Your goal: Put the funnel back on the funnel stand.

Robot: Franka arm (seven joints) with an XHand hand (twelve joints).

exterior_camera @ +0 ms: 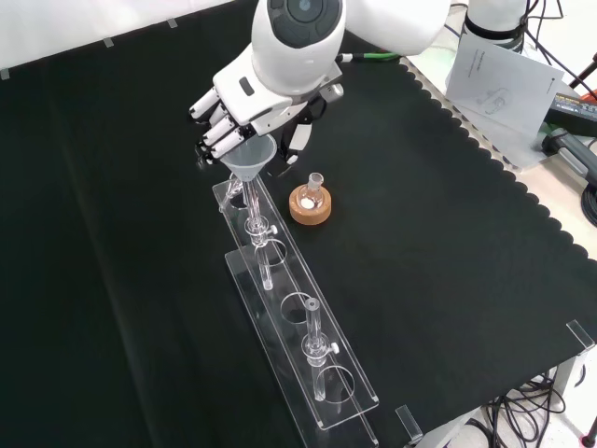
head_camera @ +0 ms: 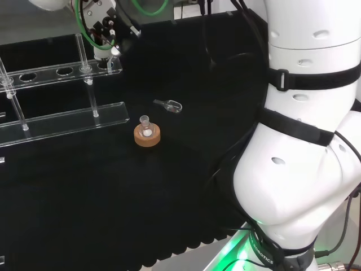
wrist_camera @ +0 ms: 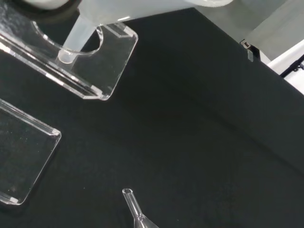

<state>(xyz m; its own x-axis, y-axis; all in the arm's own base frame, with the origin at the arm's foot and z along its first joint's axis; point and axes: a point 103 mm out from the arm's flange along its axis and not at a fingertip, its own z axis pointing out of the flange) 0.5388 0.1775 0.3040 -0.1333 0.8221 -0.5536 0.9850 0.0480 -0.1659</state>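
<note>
In the front view the hand (exterior_camera: 244, 105) has its fingers curled round the rim of a clear funnel (exterior_camera: 252, 157) and holds it upright over the far end of the clear acrylic funnel stand (exterior_camera: 326, 373). In the wrist view the funnel's stem (wrist_camera: 76, 39) points down into the end hole of the stand's upper shelf (wrist_camera: 111, 57), with its tip at the hole's edge. In the head view the hand (head_camera: 102, 27) hovers over the right end of the stand (head_camera: 51, 73).
A cork ring with a small glass flask (exterior_camera: 310, 203) stands just beside the stand's end; the same flask (head_camera: 147, 134) shows in the head view. A small clear glass piece (head_camera: 169, 105) lies on the cloth behind it. Other holes in the stand hold glass tubes (exterior_camera: 314, 338). Papers (exterior_camera: 504, 79) lie off the cloth.
</note>
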